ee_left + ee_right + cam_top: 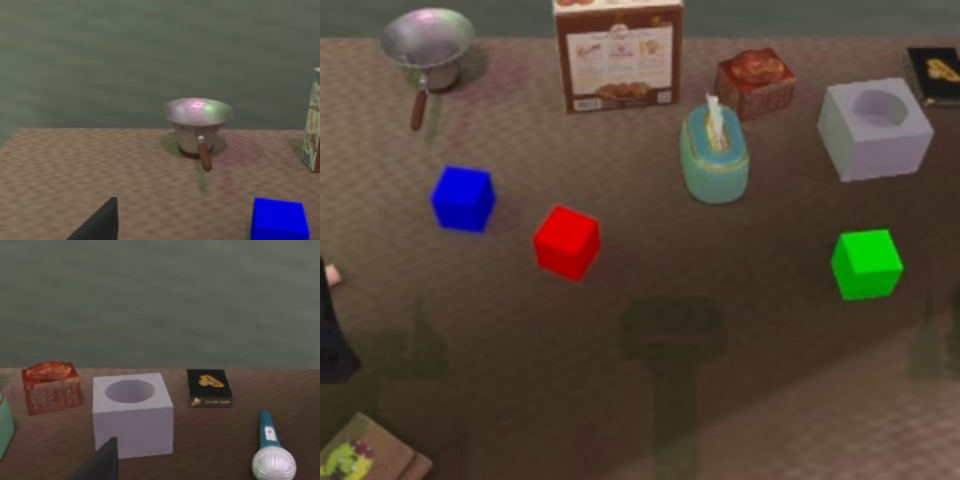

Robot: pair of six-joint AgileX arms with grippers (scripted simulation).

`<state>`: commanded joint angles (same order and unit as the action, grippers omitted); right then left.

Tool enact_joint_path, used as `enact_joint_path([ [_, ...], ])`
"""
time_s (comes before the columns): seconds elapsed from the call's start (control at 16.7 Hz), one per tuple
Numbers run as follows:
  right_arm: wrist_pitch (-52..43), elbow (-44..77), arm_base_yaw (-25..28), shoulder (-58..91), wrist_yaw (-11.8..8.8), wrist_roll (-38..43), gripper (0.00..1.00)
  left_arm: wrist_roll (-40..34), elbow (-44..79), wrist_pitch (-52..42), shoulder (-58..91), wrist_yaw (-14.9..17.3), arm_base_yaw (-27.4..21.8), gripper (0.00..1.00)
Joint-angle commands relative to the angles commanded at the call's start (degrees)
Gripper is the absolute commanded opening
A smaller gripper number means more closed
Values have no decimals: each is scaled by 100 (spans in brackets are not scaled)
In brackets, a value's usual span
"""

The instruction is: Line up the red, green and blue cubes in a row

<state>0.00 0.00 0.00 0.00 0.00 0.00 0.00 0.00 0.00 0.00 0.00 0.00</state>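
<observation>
Three cubes lie apart on the brown table. The blue cube (462, 198) is at the left and also shows in the left wrist view (279, 220). The red cube (566, 242) sits just right of it and slightly nearer the front. The green cube (866, 264) stands alone far to the right. My left arm (332, 340) is parked at the table's left edge, and a dark part of the left gripper (102, 222) is well clear of the blue cube. Only the right wrist view shows my right gripper (102, 462), which holds no cube.
Along the back stand a metal saucepan (427, 45), a cereal box (618, 55), a red-brown tin (754, 83), a teal tissue box (714, 155), a pale grey hollowed block (874, 128) and a black box (934, 73). A microphone (270, 452) lies at the right, a book (365, 455) front left.
</observation>
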Motion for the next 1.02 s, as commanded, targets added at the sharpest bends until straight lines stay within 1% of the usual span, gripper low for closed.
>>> enact_joint_path([
  [0.24,0,0,0,0,0,0,100,0,173,-127,173,-1,-44,100],
  [0.48,0,0,0,0,0,0,100,8,1237,-842,1247,2,-304,100],
  [0.72,0,0,0,0,0,0,100,25,3080,-2004,3276,15,-724,100],
  [1.02,0,0,0,0,0,0,100,39,5797,-3780,6673,34,-1336,100],
])
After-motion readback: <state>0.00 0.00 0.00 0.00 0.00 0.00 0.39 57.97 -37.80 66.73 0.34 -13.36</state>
